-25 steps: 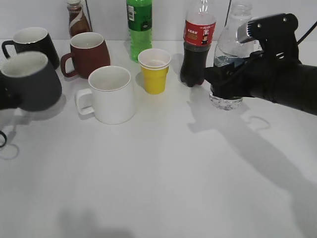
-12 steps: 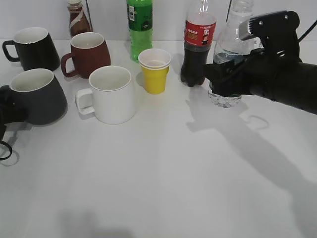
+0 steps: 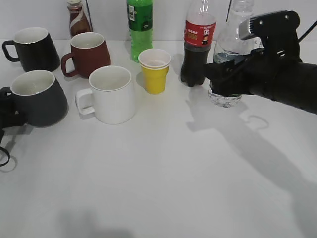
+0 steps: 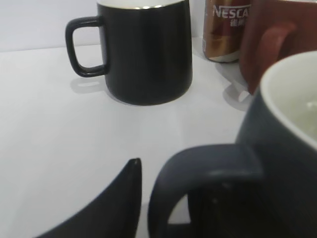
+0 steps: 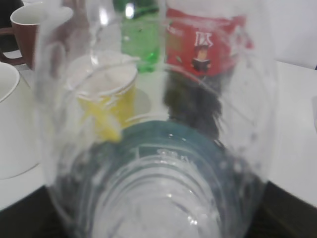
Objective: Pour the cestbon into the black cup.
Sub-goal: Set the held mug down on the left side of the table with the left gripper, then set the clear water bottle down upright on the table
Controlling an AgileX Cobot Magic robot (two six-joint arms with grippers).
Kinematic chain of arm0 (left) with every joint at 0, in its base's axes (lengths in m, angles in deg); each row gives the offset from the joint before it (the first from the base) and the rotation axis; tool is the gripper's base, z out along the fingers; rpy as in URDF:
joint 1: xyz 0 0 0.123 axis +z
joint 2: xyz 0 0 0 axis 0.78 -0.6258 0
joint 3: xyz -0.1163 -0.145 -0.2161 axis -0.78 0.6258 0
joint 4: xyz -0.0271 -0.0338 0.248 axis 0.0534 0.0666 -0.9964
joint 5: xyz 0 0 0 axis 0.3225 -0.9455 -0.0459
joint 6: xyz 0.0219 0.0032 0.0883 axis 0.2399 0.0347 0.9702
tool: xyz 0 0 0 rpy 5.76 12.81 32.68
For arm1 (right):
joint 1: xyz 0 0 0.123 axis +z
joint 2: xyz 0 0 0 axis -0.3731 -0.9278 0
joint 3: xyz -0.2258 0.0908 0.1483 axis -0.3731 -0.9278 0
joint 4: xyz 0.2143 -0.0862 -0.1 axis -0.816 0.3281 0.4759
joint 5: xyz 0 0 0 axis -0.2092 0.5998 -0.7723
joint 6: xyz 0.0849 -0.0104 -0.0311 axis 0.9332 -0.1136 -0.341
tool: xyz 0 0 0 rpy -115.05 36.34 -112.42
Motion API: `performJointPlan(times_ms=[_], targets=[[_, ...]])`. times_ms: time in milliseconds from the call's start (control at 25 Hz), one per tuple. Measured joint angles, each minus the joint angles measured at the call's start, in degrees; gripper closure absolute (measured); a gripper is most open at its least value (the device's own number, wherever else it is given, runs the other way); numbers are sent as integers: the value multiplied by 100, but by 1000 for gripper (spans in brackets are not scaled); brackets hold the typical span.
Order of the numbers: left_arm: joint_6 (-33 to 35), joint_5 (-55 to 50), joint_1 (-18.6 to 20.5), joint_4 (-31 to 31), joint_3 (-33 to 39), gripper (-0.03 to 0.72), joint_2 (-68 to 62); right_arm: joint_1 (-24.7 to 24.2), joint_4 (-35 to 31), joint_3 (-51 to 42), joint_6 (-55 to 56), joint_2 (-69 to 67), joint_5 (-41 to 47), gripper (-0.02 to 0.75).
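The black cup (image 3: 39,99), matte charcoal with a white inside, stands at the far left of the table. My left gripper (image 3: 6,113) is shut on its loop handle. In the left wrist view the handle (image 4: 203,163) fills the bottom, with one finger of the left gripper (image 4: 148,208) just left of it and the other hidden. The cestbon (image 3: 229,37), clear and uncapped, is at the back right beside the cola bottle (image 3: 198,44). My right gripper (image 3: 223,79) is shut around its middle. The cestbon fills the right wrist view (image 5: 158,163).
A glossy black mug (image 3: 34,47) and a maroon mug (image 3: 89,52) stand behind the black cup. A white mug (image 3: 111,94) and a yellow paper cup (image 3: 154,69) are mid-table. A green bottle (image 3: 139,25) and a brown coffee bottle (image 3: 78,20) stand at the back.
My left gripper has brought the black cup down and slightly right, from raised to resting on the table. My right gripper has raised the cestbon a little.
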Motion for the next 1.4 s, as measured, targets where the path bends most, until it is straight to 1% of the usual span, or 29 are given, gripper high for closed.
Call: performJointPlan(times_ms=[120,320,520,800,960,1080,1200,1400], targets=[[-12,28,0,0,127,430,66,0,0,0,0,0,0,268],[-16,30,0,43,533,426,353,0,0,0,7,0,-4,268],[-16,29,0,88,785,426,685,0,0,0,7,-14,-15,268],[-16,18,0,94,1181,424,1122,0,-22,0,1,-688,-561,268],[-16,22,0,94,1251,425,1433,0,-22,0,-171,-1091,-969,268],[-16,22,0,94,1275,425,1645,0,-27,0,-266,-1274,-1050,268],[-16,22,0,89,1297,425,1842,0,-27,-30,-291,-1328,-1087,228],[-16,22,0,-10,1298,425,2228,0,-33,-63,-296,-1328,-1428,165]])
